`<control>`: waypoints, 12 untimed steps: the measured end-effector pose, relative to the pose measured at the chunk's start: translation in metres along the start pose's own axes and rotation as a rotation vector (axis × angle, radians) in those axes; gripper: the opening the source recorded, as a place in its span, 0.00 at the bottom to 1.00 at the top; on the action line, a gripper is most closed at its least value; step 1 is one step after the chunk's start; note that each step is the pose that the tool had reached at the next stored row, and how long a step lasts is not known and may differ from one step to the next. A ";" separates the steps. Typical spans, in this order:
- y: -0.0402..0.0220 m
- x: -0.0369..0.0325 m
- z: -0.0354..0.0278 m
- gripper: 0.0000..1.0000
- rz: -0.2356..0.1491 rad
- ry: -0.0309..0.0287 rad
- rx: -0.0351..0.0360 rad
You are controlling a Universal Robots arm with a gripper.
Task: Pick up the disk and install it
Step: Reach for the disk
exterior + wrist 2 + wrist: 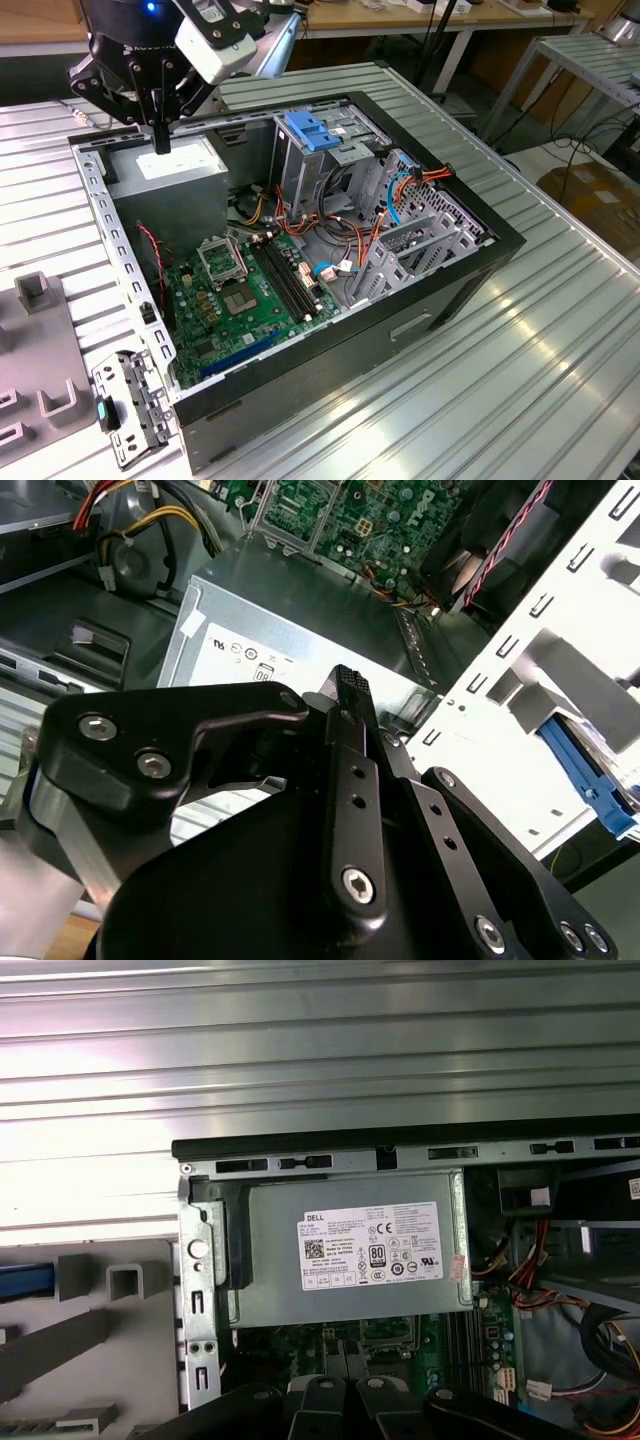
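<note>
Nearest, at the exterior view's left, a small grey metal bracket [128, 408] with a dark teal tab lies flat on the ribbed metal table [520, 380], just beside the near corner of the open computer case [300, 375]. Further left, a grey fixture [40, 340] with upright blocks sits beside the case.

The case lies on its side with its cover off. Inside, the green motherboard [240, 295] covers the near left part of the floor. The grey power supply [175, 165], with a white sticker, fills the far left corner. On the far side stands a bare metal drive cage [335, 150] topped by a blue latch piece [312, 130]. Orange, blue, red and yellow cables [400, 190] run from it along the right toward the board.

The disk [585, 770] shows as a blue plastic rail edge outside the case, past the pale perforated frame on the fixture side. Its metal body and label are hidden, so this reading is uncertain. In the first wrist view a blue strip [20, 1278] lies at the fixture's edge.

The arm comes in from the far left. The gripper [160, 140] points straight down over the power supply's sticker, apart from the blue rail. Its fingers [318, 1400] are drawn close together with nothing between them. Whether the tips touch the sticker cannot be told.
</note>
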State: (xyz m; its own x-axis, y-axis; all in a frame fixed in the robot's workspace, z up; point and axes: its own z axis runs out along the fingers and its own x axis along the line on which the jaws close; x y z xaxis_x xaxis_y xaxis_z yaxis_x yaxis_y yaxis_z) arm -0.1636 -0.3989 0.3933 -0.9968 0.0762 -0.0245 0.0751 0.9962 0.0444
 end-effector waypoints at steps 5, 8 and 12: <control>-0.0001 0.0019 -0.0001 0.11 0.000 0.0000 0.0000; -0.0003 0.0038 -0.0001 0.11 0.000 0.0000 0.0000; -0.0004 0.0052 -0.0002 0.11 0.000 0.0000 0.0000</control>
State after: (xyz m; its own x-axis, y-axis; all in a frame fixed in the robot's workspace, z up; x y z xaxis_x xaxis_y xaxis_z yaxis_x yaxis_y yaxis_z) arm -0.1688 -0.3989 0.3933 -0.9968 0.0762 -0.0245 0.0751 0.9962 0.0444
